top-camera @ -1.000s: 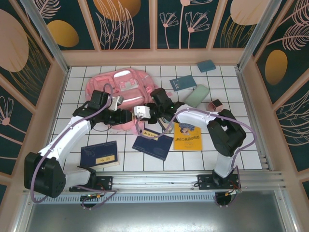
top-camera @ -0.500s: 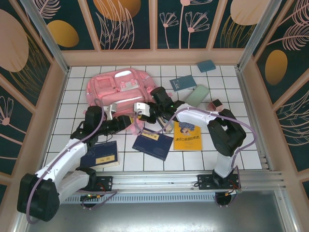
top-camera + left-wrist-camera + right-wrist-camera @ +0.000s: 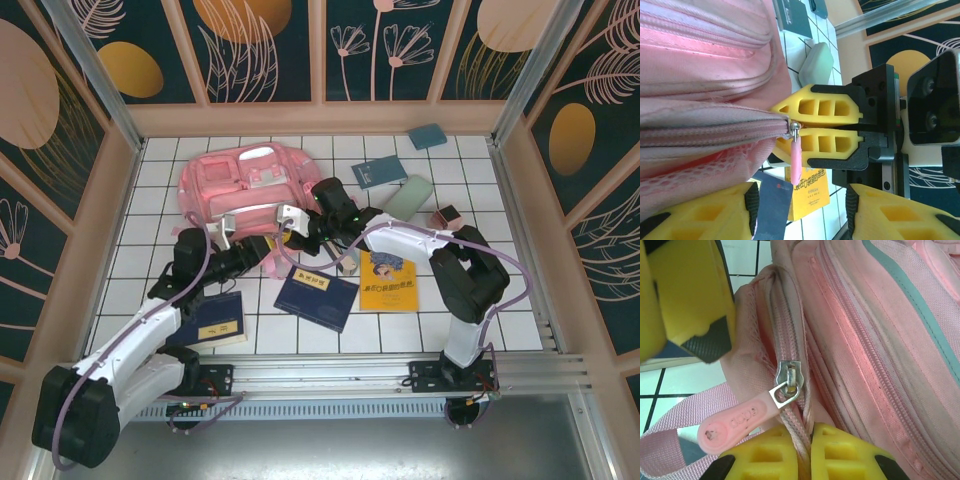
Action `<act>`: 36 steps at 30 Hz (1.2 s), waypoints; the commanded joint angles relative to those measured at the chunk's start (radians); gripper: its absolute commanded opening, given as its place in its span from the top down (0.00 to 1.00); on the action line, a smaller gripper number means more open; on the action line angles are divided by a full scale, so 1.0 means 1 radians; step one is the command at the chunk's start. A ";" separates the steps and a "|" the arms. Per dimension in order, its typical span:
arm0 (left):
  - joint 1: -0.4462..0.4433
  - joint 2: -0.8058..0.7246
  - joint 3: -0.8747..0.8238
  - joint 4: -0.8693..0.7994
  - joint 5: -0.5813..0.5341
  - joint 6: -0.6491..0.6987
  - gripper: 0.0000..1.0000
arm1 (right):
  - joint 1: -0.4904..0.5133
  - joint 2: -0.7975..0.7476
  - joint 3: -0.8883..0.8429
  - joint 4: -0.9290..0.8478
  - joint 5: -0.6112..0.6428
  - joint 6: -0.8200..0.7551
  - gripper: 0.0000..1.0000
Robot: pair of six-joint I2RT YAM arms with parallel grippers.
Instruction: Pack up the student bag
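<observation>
Left pincer (image 3: 258, 248) farther back beside student bag (image 3: 240, 180)

The student bag (image 3: 245, 185) lies flat on the white tiles, off toward eleven o'clock from where the arms are bolted. Its front faces up and its long side runs nine to three. It is a big pink fabric backpack with zipped front pockets and white patches near its far edge. Up close, a pale grey-green stripe (image 3: 912, 297) crosses the front panel. At its five o'clock corner a fold of fabric juts out, carrying a metal zip slider (image 3: 788, 376) with a pink rubbery pull tab (image 3: 732, 424) hanging loose. A pink webbing strap (image 3: 670, 432) trails beside it.
</observation>
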 commanded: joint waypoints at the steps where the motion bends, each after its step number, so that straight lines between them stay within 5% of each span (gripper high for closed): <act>1: -0.039 0.009 0.083 -0.091 -0.087 0.066 0.51 | 0.010 -0.067 0.035 0.112 -0.045 0.061 1.00; 6: -0.062 -0.067 0.286 -0.510 -0.386 0.398 0.51 | 0.014 -0.065 0.038 0.093 -0.040 0.039 1.00; 12: -0.089 -0.073 0.363 -0.633 -0.531 0.612 0.48 | -0.011 -0.057 0.074 0.052 -0.094 0.025 1.00; 22: -0.134 -0.204 0.340 -0.410 -0.572 1.190 0.28 | -0.095 -0.035 0.136 0.036 -0.229 0.082 1.00; 30: -0.179 -0.244 0.223 -0.274 -0.605 1.750 0.28 | -0.094 -0.037 0.128 0.038 -0.241 0.067 1.00; 36: -0.242 -0.214 0.178 -0.212 -0.600 1.964 0.29 | -0.087 -0.026 0.134 0.050 -0.252 0.085 1.00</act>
